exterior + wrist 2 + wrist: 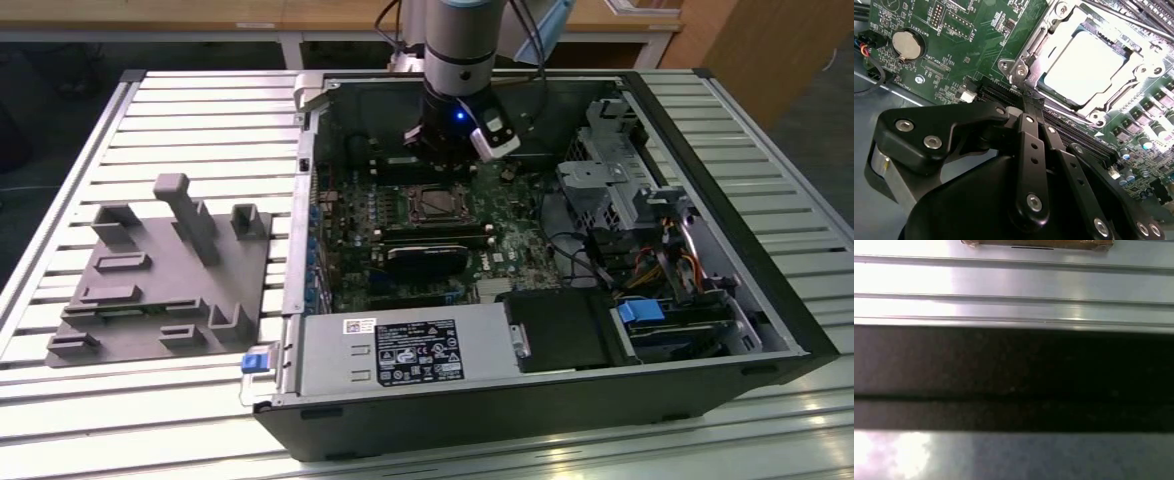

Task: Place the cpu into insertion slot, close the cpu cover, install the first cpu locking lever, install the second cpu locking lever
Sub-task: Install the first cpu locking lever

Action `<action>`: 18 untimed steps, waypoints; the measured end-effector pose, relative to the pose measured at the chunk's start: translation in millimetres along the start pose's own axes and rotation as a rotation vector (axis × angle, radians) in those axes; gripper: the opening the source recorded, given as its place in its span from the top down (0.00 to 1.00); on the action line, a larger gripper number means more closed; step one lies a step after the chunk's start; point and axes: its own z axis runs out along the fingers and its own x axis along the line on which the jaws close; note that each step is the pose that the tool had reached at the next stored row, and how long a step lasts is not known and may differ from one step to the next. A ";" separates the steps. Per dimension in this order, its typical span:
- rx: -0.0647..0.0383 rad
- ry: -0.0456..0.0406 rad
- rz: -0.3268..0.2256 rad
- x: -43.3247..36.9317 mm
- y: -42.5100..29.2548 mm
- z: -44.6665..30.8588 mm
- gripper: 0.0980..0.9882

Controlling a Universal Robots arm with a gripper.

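I saw an open black computer case (787,330) lying on a slatted metal table (200,110), a grey fixture block (160,275) beside it, and a coin battery (906,46) on the motherboard (989,35).

Slatted metal table (200,110) under open computer case (534,400), grey fixture (160,290).

On the table (200,110) you have the computer case (534,420) lying open, toward the exterior view's right. To its left on the same table lies the fixture block (160,290), well apart from the board. Inside the case, the board (400,240) lies on the floor, with the slot (435,204) near its middle. In the second wrist view the cpu (1085,66) sits in the slot, and the cover (1029,50) lies around it. The gripper (1030,102) is just beside the slot, on its far side. The power supply (400,352) is at the near wall.
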 end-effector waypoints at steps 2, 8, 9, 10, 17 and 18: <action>0.000 -0.0001 0.000 -0.1 0.1 -0.7 0.99; 0.006 -0.0007 0.000 -0.1 0.1 -0.8 0.99; 0.010 -0.0008 -0.001 -0.1 0.1 -0.5 0.99; 0.012 -0.0012 -0.001 -0.1 0.1 -0.1 0.99; 0.015 -0.0023 -0.001 0.0 -0.1 1.3 0.99; 0.015 -0.0025 -0.001 -0.1 0.0 0.6 0.99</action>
